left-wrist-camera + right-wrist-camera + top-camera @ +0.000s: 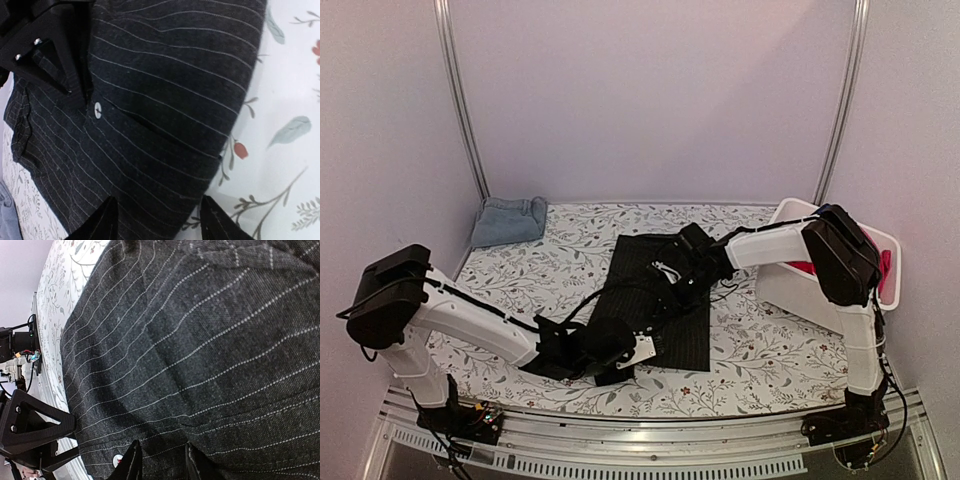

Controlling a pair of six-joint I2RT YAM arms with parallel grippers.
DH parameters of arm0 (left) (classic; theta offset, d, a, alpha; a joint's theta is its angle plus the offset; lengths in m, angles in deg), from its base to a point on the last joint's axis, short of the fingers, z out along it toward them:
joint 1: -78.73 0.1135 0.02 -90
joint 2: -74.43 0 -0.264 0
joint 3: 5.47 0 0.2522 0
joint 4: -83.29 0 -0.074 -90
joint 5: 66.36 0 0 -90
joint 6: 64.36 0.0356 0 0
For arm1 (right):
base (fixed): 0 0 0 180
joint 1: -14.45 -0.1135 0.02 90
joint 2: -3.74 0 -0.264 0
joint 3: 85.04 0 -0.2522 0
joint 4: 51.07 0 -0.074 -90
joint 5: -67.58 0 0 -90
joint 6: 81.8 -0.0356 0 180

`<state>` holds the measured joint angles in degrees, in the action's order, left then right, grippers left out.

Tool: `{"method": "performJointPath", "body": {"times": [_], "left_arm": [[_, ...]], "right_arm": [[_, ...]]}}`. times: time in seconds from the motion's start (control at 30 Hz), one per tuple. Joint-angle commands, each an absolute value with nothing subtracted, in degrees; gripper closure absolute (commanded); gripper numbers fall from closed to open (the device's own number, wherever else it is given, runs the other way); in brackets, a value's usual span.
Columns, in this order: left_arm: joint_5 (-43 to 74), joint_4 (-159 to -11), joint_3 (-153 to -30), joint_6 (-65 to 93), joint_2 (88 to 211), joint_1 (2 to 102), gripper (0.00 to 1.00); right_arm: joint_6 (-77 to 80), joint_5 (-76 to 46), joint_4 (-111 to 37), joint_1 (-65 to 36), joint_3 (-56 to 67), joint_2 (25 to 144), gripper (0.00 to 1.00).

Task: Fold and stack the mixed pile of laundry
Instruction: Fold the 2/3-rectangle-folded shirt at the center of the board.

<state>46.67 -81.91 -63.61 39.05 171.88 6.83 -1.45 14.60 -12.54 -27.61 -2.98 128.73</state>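
one pinstriped shirt (685, 325), one denim piece (508, 220), one white bin (795, 295)

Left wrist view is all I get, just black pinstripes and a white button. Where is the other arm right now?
Observer: The right gripper is down at the middle of the black pinstriped shirt, which lies spread in the middle of the table.
Operator: Is anything folded yet?
Observer: A light blue denim piece sits folded in the far left corner, apart from the shirt.
Operator: And where is the rest of the laundry?
Observer: A white bin stands at the right edge, and red-pink cloth shows inside it.
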Motion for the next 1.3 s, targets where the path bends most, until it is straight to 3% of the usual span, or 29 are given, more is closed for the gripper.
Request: {"method": "performJointPath", "body": {"times": [0.0,0.17,0.2,0.47,0.67,0.93,1.27], "left_arm": [[56.5,-87.9,-64.9,45.2,175.2,5.6,0.55],[53.9,-84.2,-65.1,46.0,171.6,3.9,0.97],[52.2,-80.7,-65.6,45.3,170.1,3.5,1.0],[32.9,-54.2,-76.3,35.8,158.3,1.5,1.0],[25.5,-45.9,-81.1,33.6,154.7,1.8,1.0],[16.5,-43.7,-79.9,35.2,153.4,1.8,1.0],[9.8,-44.1,-81.2,36.7,153.5,6.9,1.0]], "right_arm": [[1.3,12.1,-13.1,-28.8,-2.9,132.6,0.71],[2.4,12.5,-12.0,-30.6,-3.8,133.3,0.71],[2.7,12.6,-11.3,-31.3,-4.0,133.1,0.71],[7.1,18.8,-8.2,-36.9,2.5,125.7,0.7],[11.0,24.4,-3.9,-39.1,4.8,118.0,0.63],[12.5,24.6,2.4,-33.6,-11.1,116.7,0.45],[10.0,16.5,1.7,-27.8,-25.5,131.9,0.44]]}}
